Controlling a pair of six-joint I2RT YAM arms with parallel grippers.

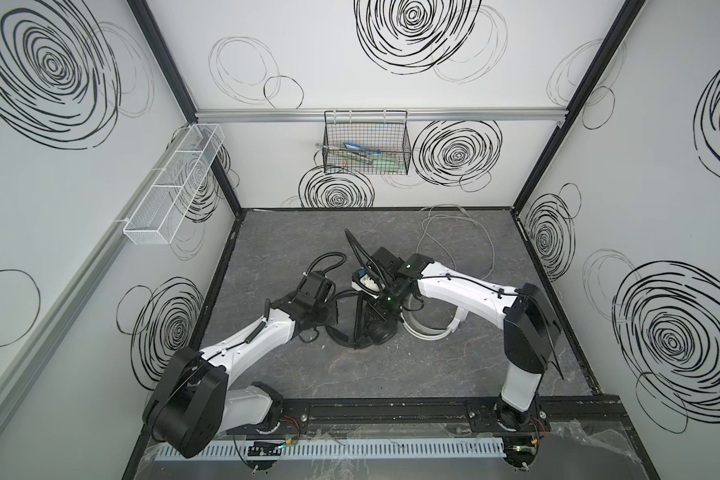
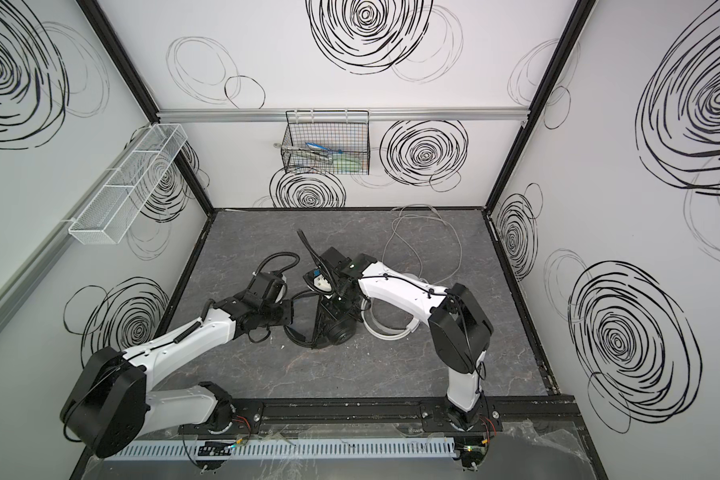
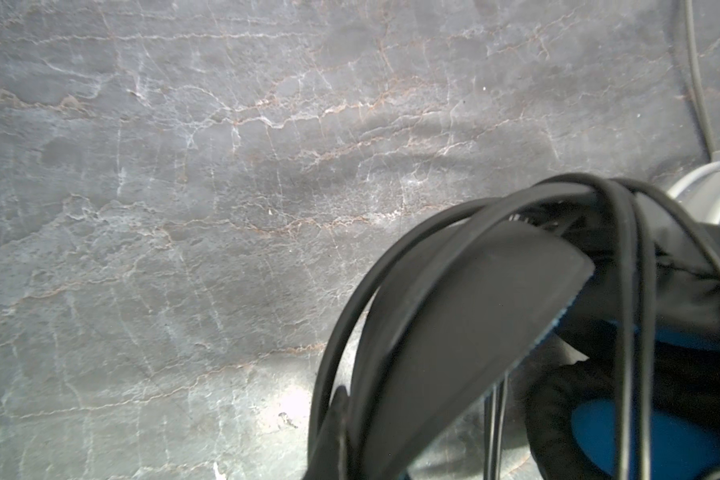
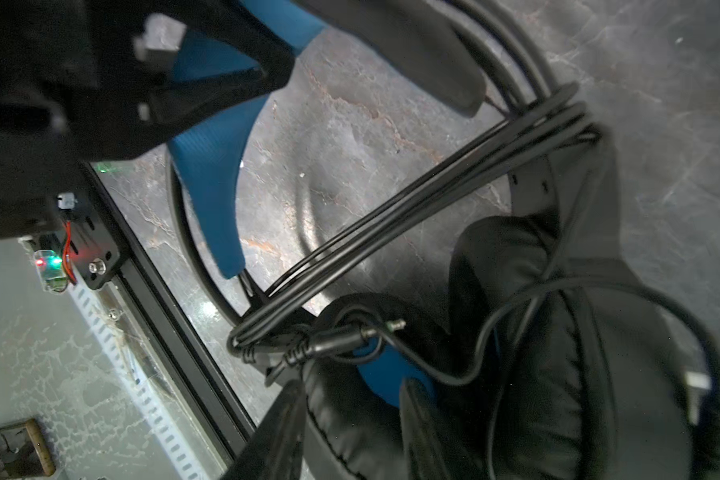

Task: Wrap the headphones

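The black headset [image 1: 380, 334] sits near the middle of the gray marbled mat [image 1: 412, 374]. Its thin black cable [image 4: 412, 199] runs in several taut strands across the open arc of the headband [image 3: 474, 311]. In the left wrist view more loops drape over that band. The plug [image 4: 341, 338] lies loose on a padded ear cushion [image 4: 537, 332] of the black headset, and the inside of the cup shows blue.

The left gripper [image 1: 329, 318] is at the black headset's band, on the side away from the ear cups. Its jaws are clenched on the blue-lined band, as the right wrist view shows. The right gripper [image 4: 346, 424] comes down over the black headset's ear cups. Its 2 fingers [image 4: 279, 432] stand apart with the rim of a cushion between them. Whether they squeeze that rim or only straddle it cannot be told.

The white headset [image 1: 429, 332] lies just beside the black headset, on the right arm's side. The right gripper's white part with a blue mark [image 1: 364, 283] shows just beyond the black headset. The white cable [image 1: 454, 224] sprawls in loose, unwrapped loops on the mat beyond the black headset, toward the rear wall. A black wire basket [image 1: 366, 145] hangs on that wall, well beyond the black headset.
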